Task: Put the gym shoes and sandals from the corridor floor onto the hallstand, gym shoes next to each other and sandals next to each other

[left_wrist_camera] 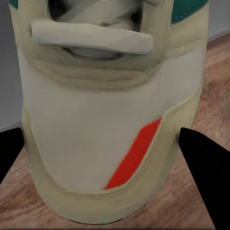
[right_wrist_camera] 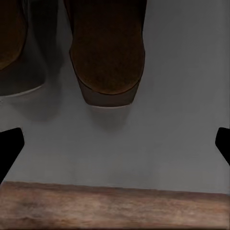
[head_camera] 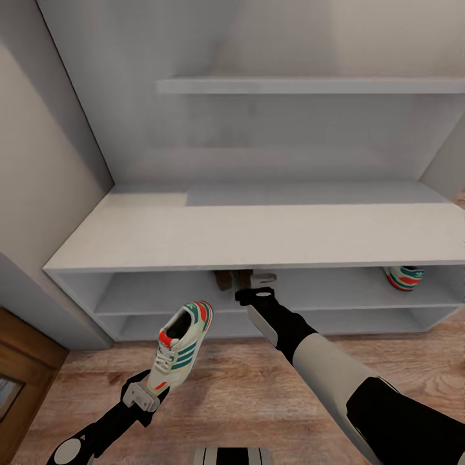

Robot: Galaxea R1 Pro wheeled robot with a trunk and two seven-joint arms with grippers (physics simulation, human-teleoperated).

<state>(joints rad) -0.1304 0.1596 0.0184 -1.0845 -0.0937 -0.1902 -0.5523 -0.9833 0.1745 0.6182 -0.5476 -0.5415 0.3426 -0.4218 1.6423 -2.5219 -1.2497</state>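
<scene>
Left tool [head_camera: 150, 392]: fingers clamped on gym shoe [head_camera: 182, 345] heel, shoe raised above corridor floor [head_camera: 226, 394], toe toward hallstand [head_camera: 194, 232]. Right tool [head_camera: 258, 284]: fingers spread apart, at upper shelf mouth; two sandals [right_wrist_camera: 108, 52] just ahead on shelf. Second gym shoe [head_camera: 403, 276]: same shelf, far right of right tool.

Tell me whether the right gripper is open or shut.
Open: the right gripper fingertips sit far apart, nothing between them, sandals ahead on the shelf.

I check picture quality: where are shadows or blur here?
Head view: the hallstand top carries a darker shadow band at its back. Right wrist view: a soft shadow lies under the sandal. Left wrist view: the gym shoe looks soft, slightly blurred.
</scene>
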